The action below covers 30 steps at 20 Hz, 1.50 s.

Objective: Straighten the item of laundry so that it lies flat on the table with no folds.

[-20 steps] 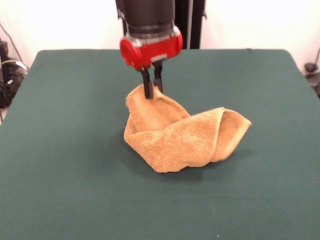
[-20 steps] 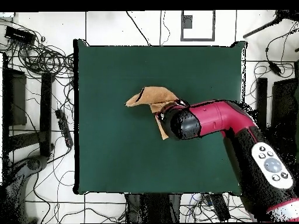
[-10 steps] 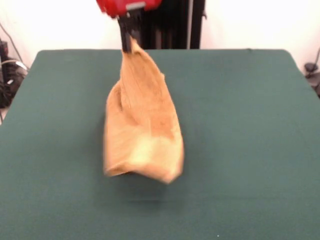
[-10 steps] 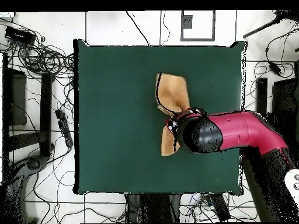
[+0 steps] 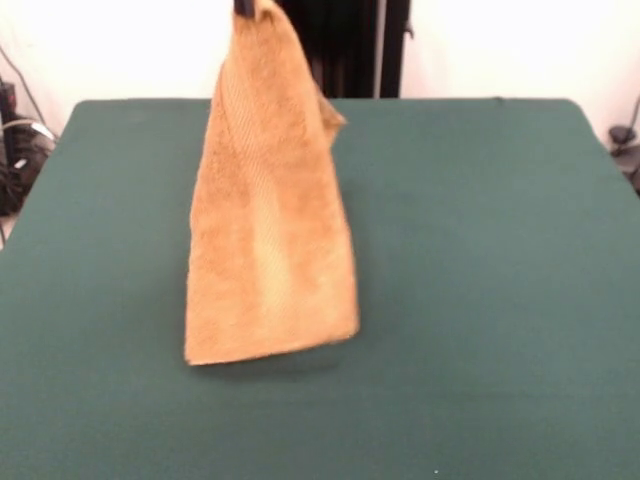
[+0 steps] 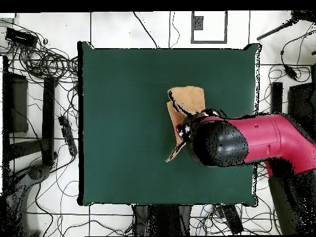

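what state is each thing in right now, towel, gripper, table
towel: lifted, hanging by its top from the gripper, draped long, lower edge at or just above the table, not flat
gripper: only its tips show at the top edge of the front view, shut on the towel
arm: reaching over the table above the towel
table: green top, bare apart from the towel

A pale wall [image 5: 500,45] is standing behind the scene in the front view; a dark upright frame [image 5: 350,45] is rising in front of it. In the overhead view, a white floor [image 6: 142,28] with dark joint lines is lying all around; many black cables [image 6: 43,58] are running over it at the left; black stands [image 6: 49,111] are lying there too; a dark square frame [image 6: 208,28] is sitting at the top.
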Available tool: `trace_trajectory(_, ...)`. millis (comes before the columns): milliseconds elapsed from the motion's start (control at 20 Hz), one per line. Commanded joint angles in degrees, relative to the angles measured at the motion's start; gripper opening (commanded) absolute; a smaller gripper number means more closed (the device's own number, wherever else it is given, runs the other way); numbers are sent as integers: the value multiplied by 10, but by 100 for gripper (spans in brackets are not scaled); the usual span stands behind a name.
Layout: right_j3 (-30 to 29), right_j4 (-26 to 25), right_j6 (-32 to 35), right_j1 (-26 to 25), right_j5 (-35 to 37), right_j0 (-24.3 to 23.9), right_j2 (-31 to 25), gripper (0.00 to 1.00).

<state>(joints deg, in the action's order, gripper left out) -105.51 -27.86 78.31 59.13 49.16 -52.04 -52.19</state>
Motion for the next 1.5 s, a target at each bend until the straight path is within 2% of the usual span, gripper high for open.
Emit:
trace_trajectory(50,-37,22,-192,29,83,7,-90,0)
trace_trajectory(300,-49,-6,-154,12,46,20,-87,0)
trace_trajectory(550,-52,25,-152,34,57,7,-116,0)
trace_trajectory(750,-48,24,-155,34,61,2,-126,0)
trace_trajectory(1100,-47,-2,-217,12,48,-60,-161,0)
trace_trajectory(1300,-46,-17,-254,18,30,-113,-198,0)
trace_trajectory(1500,-36,-54,-282,8,5,-148,-216,0)
